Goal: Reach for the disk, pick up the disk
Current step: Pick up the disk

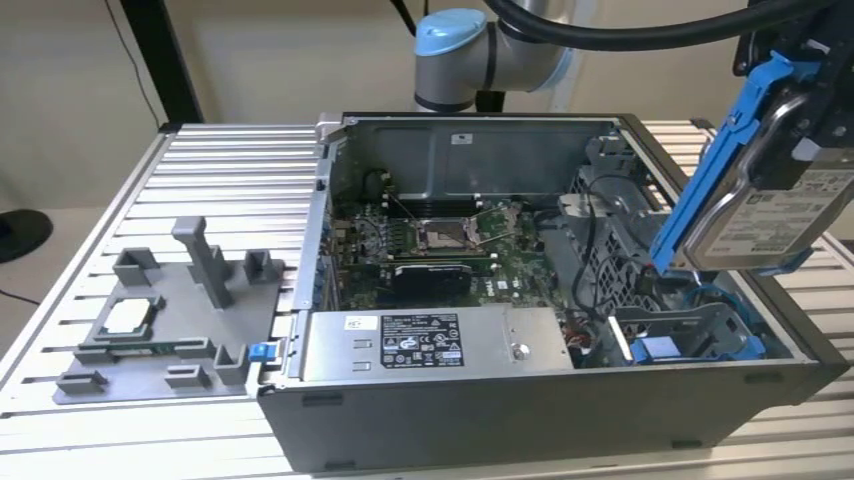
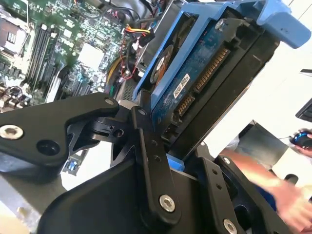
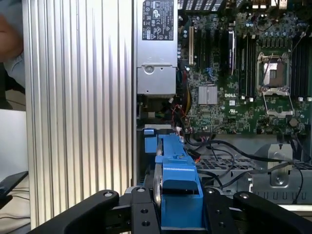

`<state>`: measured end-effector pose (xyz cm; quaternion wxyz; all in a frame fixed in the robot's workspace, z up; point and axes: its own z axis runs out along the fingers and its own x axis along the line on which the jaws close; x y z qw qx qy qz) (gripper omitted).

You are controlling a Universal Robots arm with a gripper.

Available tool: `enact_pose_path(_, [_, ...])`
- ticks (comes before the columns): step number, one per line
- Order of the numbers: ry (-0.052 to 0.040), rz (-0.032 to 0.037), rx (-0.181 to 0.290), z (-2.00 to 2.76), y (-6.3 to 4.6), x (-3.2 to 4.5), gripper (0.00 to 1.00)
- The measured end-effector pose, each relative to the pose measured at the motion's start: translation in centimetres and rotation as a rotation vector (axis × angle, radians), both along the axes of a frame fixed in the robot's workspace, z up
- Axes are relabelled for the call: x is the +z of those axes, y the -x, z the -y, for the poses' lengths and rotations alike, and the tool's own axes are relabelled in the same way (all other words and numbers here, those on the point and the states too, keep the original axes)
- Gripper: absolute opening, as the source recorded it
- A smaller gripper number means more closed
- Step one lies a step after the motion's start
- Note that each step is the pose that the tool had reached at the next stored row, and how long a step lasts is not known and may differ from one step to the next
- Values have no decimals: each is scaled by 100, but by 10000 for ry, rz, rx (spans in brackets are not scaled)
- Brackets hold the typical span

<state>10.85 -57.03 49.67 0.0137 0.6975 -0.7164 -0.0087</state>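
Observation:
The disk, a silver-grey hard drive with a white label and a blue bracket round its edges, hangs tilted in the air above the open computer case's end at the exterior view's right. My gripper is shut on its upper part. In the second wrist view the black fingers clamp the disk, whose circuit-board side and connector show. In the first wrist view the disk stands edge-on between the two sides of the gripper.
The computer case lies open with its motherboard and a long grey labelled box inside. A blue drive bay sits below the disk. A grey fixture holds a small silver chip. A person's hand shows blurred beside the gripper.

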Motion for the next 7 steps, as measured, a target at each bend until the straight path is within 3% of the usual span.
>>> enact_pose_path(7, [-1,0,-1,0,1,0,0])
